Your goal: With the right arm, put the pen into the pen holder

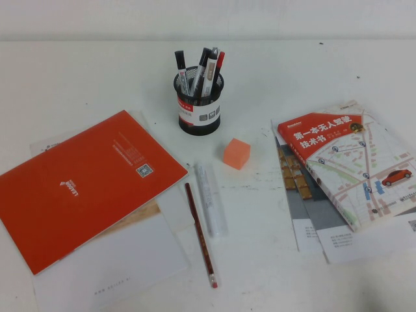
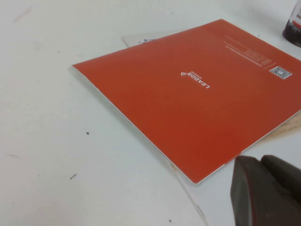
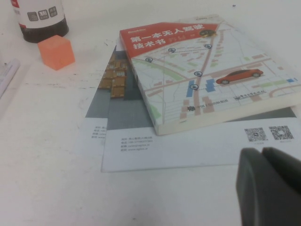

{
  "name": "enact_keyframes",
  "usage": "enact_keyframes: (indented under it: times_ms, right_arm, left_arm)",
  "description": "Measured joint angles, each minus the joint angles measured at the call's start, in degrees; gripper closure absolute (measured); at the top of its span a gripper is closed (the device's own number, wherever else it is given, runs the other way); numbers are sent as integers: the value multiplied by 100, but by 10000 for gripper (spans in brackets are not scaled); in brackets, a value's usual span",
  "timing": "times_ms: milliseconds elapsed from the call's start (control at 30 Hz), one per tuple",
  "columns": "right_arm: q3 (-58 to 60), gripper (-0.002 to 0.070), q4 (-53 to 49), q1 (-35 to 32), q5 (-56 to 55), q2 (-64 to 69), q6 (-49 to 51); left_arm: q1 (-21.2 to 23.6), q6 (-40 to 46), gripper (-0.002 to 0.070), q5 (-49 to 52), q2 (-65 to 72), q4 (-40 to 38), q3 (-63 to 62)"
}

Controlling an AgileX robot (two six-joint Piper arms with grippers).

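**Pens stand in the holder; both grippers sit low over the paperwork**

High view: one pen holder (image 1: 199, 109) stands upright on the white desk (image 1: 78, 71), far from the camera. About five pens rise from it; the pen (image 1: 209, 73), white-barrelled with a black cap, leans among them, and I cannot single it out with certainty. Relative to the holder: one orange cube (image 1: 236, 153) sits near it on the right and closer to the camera; one orange booklet (image 1: 84, 185) lies to its left on white sheets; one map-covered book (image 1: 354, 159) lies well to its right on loose papers; one translucent tube (image 1: 211, 198) and one dark-red pencil (image 1: 200, 234) lie side by side nearer the camera, just apart. Neither arm appears here.

Left wrist view: the left gripper (image 2: 265, 190) hangs just beside the booklet's (image 2: 197, 94) near corner, fingers (image 2: 249, 193) pressed together. One edge of the holder (image 2: 294, 28) shows.

Right wrist view: the right gripper (image 3: 268, 183) hovers over a white sheet (image 3: 188, 146) under the book (image 3: 207, 70), fingers (image 3: 254, 186) closed together, empty. The cube (image 3: 56, 52) sits just beside the holder's base (image 3: 42, 21).
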Motion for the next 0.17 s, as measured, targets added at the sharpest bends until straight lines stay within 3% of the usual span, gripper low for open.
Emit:
enact_keyframes:
  times_ms: [167]
  right_arm:
    - [0, 695, 13, 0, 0, 0, 0]
  left_arm:
    - [0, 0, 677, 0, 0, 0, 0]
